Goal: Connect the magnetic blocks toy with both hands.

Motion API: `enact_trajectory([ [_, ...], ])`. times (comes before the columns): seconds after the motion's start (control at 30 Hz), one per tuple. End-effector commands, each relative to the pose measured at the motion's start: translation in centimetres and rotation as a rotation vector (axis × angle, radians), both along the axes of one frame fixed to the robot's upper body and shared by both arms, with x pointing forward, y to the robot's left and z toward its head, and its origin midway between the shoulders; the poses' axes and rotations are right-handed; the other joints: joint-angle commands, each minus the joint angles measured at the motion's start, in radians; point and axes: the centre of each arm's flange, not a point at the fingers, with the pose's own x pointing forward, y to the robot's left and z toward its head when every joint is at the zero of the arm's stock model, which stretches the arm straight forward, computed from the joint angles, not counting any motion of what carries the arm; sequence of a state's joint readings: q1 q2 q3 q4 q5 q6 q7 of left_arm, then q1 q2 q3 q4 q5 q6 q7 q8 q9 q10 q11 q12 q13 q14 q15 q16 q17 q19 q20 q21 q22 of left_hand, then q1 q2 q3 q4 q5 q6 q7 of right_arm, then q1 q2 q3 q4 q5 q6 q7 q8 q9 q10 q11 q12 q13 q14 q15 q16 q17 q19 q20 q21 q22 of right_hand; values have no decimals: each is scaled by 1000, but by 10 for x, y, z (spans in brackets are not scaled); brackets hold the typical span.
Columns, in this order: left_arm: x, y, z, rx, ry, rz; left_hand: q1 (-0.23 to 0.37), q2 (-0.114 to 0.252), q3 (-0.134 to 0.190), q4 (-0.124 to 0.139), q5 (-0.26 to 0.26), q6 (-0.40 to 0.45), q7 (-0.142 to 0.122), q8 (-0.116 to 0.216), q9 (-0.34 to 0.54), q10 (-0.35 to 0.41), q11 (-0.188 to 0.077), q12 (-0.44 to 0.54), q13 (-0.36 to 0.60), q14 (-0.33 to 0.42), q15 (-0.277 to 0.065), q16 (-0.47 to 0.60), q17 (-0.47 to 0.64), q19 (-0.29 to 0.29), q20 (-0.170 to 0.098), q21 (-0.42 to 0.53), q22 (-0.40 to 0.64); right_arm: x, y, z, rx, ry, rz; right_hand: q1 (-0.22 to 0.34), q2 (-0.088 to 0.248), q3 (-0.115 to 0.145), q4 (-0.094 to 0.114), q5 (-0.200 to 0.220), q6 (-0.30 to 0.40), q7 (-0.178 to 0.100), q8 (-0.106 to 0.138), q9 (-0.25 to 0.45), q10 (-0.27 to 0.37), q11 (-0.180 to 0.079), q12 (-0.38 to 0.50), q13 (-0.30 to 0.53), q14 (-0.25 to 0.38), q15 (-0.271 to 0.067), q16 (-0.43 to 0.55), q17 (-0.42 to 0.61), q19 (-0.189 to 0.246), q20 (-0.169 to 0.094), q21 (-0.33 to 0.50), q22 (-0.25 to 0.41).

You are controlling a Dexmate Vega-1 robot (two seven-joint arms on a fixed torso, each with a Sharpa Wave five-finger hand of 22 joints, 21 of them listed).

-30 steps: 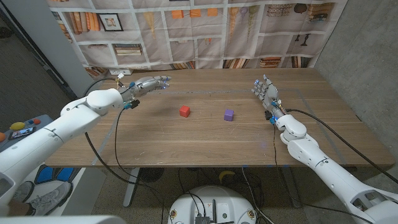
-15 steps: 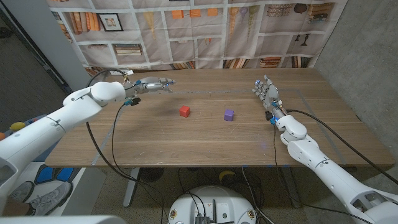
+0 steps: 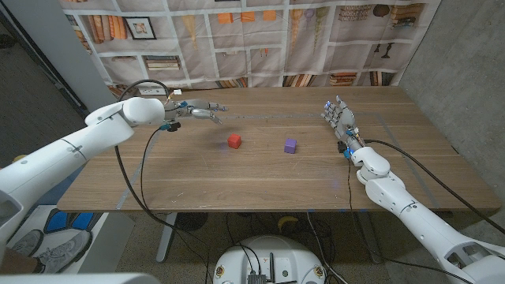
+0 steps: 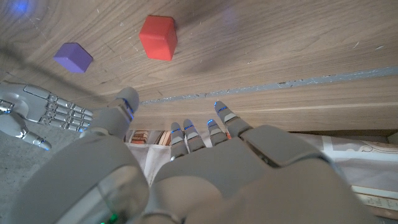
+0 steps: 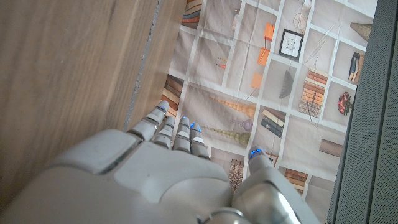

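Note:
A red block (image 3: 234, 140) and a purple block (image 3: 290, 145) sit apart near the middle of the wooden table (image 3: 252, 177). My left hand (image 3: 200, 110) hovers to the left of and behind the red block, fingers spread toward it, holding nothing. In the left wrist view the red block (image 4: 157, 37) and the purple block (image 4: 73, 56) lie beyond my left hand (image 4: 180, 155). My right hand (image 3: 339, 121) stands at the table's right side, fingers apart and empty, well to the right of the purple block. It also shows in the left wrist view as the right hand (image 4: 37, 115).
A printed bookshelf backdrop (image 3: 252, 39) hangs behind the table's far edge. Cables (image 3: 146, 170) trail from my left arm over the table's left part. A grey wall (image 3: 458, 71) stands to the right.
My left hand has moved right and slightly nearer, closing on the red block. The blocks and my right hand have stayed where they were.

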State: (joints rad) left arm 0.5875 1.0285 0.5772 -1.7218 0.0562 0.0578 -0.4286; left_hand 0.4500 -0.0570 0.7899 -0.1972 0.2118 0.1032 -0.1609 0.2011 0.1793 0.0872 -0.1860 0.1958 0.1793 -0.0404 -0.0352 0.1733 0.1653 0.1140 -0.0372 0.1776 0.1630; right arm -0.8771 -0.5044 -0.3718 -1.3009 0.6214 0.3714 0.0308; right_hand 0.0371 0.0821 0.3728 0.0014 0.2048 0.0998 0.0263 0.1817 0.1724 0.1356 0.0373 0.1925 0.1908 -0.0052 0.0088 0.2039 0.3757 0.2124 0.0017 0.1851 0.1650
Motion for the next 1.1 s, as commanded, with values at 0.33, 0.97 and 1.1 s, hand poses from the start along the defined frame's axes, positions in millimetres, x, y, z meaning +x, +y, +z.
enact_trajectory([
  [0.33,-3,-32,-2,211,-46,86,68,-12,18,4,6,-25,14,1,2,-17,6,-3,5,-25,-18,0,4,-66,19,-10,3,3,-4,0,-1,7,8,-1,35,-1,-4,7,3,-8,4,2,5,-8,4,2,6,-1,10,-3,9,-1,6,4],
  [0.97,7,-58,-6,366,-62,133,142,-30,26,4,16,18,16,20,2,24,-8,14,5,14,-25,14,4,-95,29,1,2,1,-9,-2,11,9,-2,-2,36,-2,-2,7,8,-15,5,2,7,-9,5,2,10,1,12,-6,12,1,6,4],
  [1.1,9,-64,-7,389,-82,140,149,-35,25,4,15,18,16,19,2,26,-11,14,5,18,-25,13,4,-98,30,0,2,1,-9,-2,12,8,0,-2,39,-1,-1,8,8,-16,5,2,7,-9,5,2,10,1,13,-6,12,1,6,4],
])
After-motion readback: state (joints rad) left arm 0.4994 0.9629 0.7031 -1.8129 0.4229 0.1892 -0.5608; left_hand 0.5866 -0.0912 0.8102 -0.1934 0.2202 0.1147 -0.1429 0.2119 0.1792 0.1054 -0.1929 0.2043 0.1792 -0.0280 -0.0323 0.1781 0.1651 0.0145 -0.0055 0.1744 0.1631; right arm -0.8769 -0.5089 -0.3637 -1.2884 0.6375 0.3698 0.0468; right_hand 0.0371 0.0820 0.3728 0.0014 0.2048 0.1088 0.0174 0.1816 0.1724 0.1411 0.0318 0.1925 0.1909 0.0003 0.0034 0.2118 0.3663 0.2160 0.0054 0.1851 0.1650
